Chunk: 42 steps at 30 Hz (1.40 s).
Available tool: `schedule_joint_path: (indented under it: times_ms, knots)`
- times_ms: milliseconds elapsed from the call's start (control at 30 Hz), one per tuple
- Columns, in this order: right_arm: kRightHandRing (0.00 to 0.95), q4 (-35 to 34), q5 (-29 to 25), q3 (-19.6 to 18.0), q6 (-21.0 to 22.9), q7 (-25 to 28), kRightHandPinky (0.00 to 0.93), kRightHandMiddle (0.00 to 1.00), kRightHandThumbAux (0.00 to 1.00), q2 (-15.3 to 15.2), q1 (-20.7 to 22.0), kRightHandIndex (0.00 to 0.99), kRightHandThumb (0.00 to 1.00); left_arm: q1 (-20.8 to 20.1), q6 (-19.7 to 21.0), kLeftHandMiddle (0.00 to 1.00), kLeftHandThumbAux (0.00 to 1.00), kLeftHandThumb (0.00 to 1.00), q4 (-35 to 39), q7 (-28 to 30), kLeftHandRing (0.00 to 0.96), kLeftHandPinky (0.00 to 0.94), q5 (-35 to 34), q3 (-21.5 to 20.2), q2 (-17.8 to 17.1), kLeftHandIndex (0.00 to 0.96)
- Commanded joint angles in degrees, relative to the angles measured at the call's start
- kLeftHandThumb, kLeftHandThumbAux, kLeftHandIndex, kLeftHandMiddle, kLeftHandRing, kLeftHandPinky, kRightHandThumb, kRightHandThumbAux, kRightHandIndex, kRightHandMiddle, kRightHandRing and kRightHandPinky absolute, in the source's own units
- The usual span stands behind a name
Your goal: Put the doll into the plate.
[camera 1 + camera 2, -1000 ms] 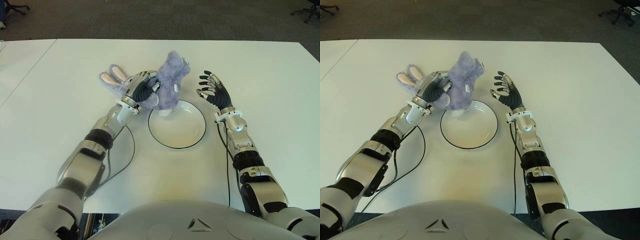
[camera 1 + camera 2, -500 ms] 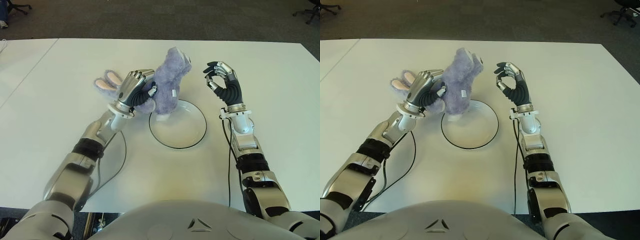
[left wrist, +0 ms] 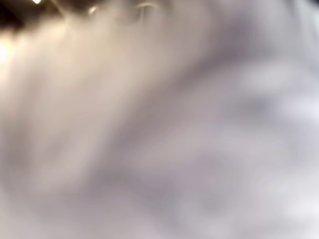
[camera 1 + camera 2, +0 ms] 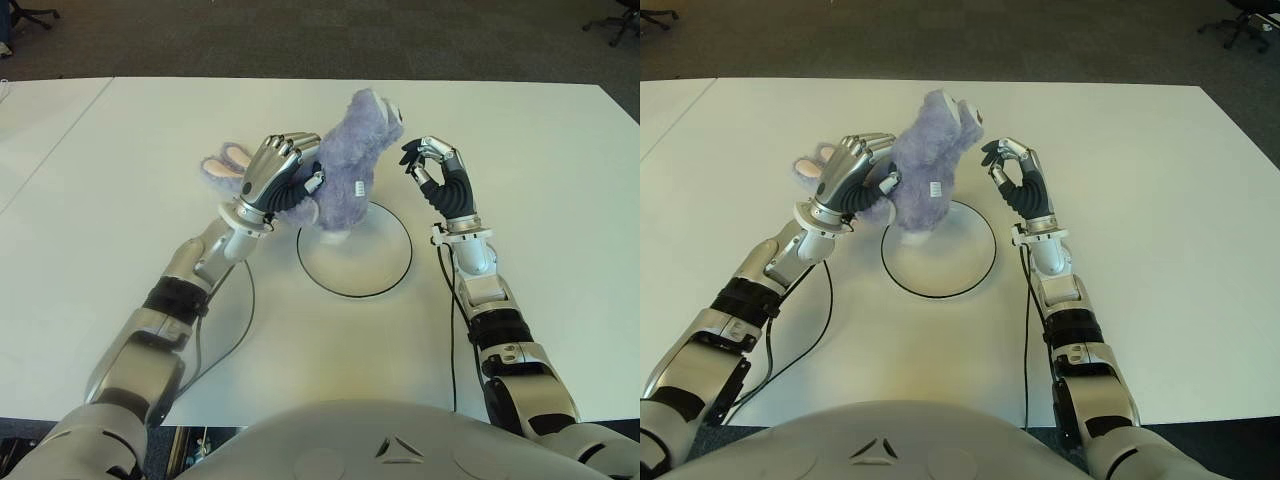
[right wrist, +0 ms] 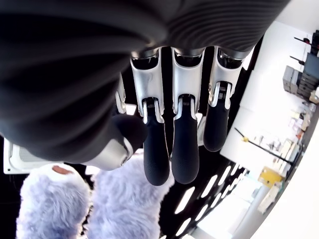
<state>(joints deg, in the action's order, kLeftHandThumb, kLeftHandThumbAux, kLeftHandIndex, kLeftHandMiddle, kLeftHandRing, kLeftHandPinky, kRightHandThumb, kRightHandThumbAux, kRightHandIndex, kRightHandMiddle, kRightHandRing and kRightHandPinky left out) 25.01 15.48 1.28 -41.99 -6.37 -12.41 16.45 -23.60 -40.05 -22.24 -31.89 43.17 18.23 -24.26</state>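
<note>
One broad white surface [image 4: 520, 140] carries everything, and on it sits one plate [image 4: 390, 277], white with a dark rim, right in the middle between the arms. One doll [image 4: 350, 170], a fluffy lilac rabbit, is up off the surface, held on its side over the far-left edge of the plate, its tail just above the rim and its pink-lined ears trailing out to the left.

Two hands are in play. The left hand [image 4: 272, 180] has its fingers wrapped around the doll's side, a firm hold; its own wrist view is filled with nothing but blurred fur. The right hand [image 4: 437, 172] hovers just right of the doll's feet, apart from it, fingers curled in with thumb and forefinger nearly pinched, holding nothing.

So where are we? By my reading, the pick-up is done and the carry is nearly there. What's left: bring the doll a touch further over the plate's middle, lower it in, and let go.
</note>
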Motion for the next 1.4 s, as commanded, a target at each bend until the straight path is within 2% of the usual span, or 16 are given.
schedule_joint_path:
  times_ms: [33, 200, 400, 533, 867, 1100, 1400]
  knots:
    - [0.573, -0.21, 0.26, 0.58, 0.06, -0.08, 0.603, 0.522, 0.694, 0.35, -1.0, 0.361, 0.827, -0.92, -0.15, 0.86, 0.694, 0.72, 0.31, 1.61, 0.856, 0.857, -0.3, -0.46, -0.04, 0.441]
    - [0.573, -0.64, 1.62, 0.85, 0.7, -1.33, 0.605, 0.521, 0.693, 0.82, -1.41, 0.362, 0.829, -2.28, -2.12, 0.85, 0.695, 0.72, -1.15, 1.99, 0.86, 0.86, -1.2, -0.24, 0.52, 0.442]
    - [0.569, -0.81, 1.64, 1.1, 1.32, -1.25, 0.601, 0.52, 0.693, 0.92, -1.71, 0.361, 0.829, -2.49, -3.88, 0.837, 0.695, 0.72, -1.87, 5.25, 0.849, 0.857, -4.22, -0.27, 1.1, 0.442]
    - [0.564, -0.73, 1.61, 1.24, 1.54, -1.27, 0.585, 0.521, 0.692, 1.01, -1.89, 0.361, 0.829, -3.21, -4.01, 0.849, 0.694, 0.721, -2.11, 3.79, 0.86, 0.852, -2.22, 0.01, 1.59, 0.441]
    - [0.561, -0.67, 3.47, 1.81, 1.94, -3.03, 0.602, 0.524, 0.69, 1.28, -2.32, 0.364, 0.83, -4.06, -4.51, 0.838, 0.694, 0.724, -2.42, 7.25, 0.845, 0.85, -4.1, 0.63, 3.28, 0.442]
    - [0.559, -0.52, 4.49, 2.27, 2.37, -4.39, 0.608, 0.521, 0.691, 1.37, -2.31, 0.362, 0.83, -3.88, -4.86, 0.82, 0.695, 0.723, -1.64, 12.9, 0.833, 0.841, -7.95, 0.97, 4.44, 0.442]
    - [0.555, -0.72, 3.32, 2.73, 4.12, -3.59, 0.589, 0.514, 0.691, 1.42, -2.45, 0.365, 0.829, -2.96, -4.12, 0.838, 0.694, 0.722, -0.37, 13.99, 0.843, 0.848, -7.34, 1.17, 6.11, 0.441]
